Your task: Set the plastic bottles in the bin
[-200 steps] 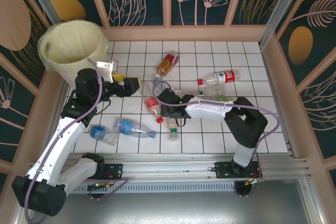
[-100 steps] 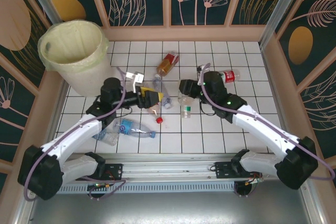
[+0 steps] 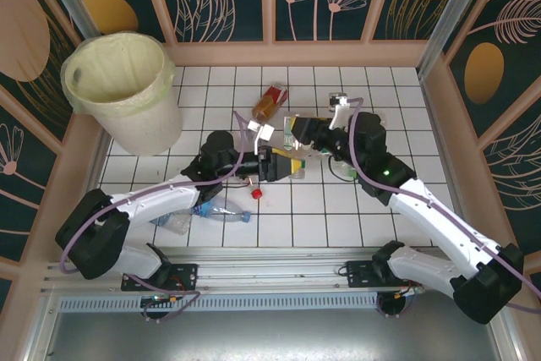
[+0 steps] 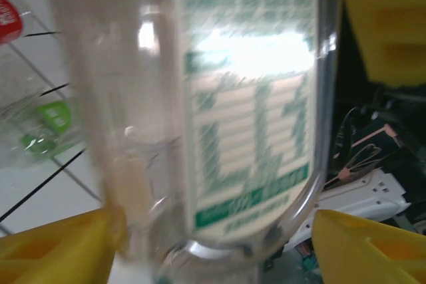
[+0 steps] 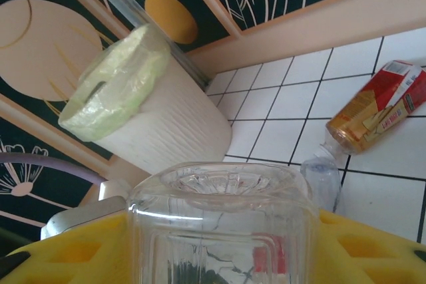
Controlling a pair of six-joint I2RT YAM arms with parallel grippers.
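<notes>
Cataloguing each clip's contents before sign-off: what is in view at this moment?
large round cream-yellow bin: one, lined with a translucent bag, far left corner.
amber plastic bottle with a red label: one, lying far centre.
clear plastic bottle with a green-printed label: one, lifted mid-table between the two grippers.
clear plastic bottles with blue labels: apparently two, lying near left beside the left arm.
small red cap: one, on a bottle partly hidden under the left arm, centre.
white tiled table: one, under everything.
left gripper: yellow fingers either side of the clear bottle, grip unclear.
right gripper: yellow fingers shut on the same bottle.
</notes>
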